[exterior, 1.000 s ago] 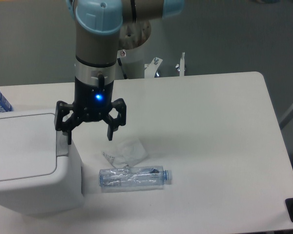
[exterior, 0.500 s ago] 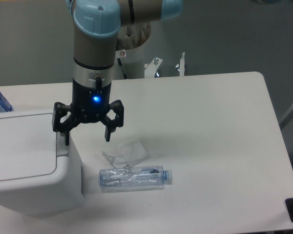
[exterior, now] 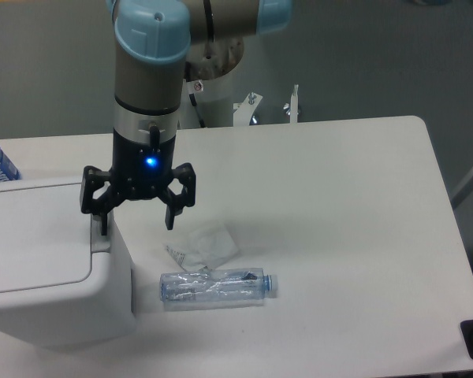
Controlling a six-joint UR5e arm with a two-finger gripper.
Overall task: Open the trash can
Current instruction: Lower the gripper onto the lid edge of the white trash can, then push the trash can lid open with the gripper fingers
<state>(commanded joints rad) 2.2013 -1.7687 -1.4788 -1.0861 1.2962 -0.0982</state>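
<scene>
White plastic trash can (exterior: 51,264) sits at the table's (exterior: 339,205) near-left edge, lid flat and closed. Over the last second the gripper (exterior: 136,223) has shifted left and slightly down; its fingers are spread and hold nothing. One fingertip (exterior: 103,224) now hangs just above the grey push tab (exterior: 99,239). Judgement: alignment is nearly complete; a downward press remains. A clear bottle (exterior: 217,287) lies nearby, untouched.

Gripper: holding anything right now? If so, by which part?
Nothing held. The gripper is open, its fingers spread above the right edge of the trash can, near the grey push tab. The bottle lies untouched on the table.
</scene>
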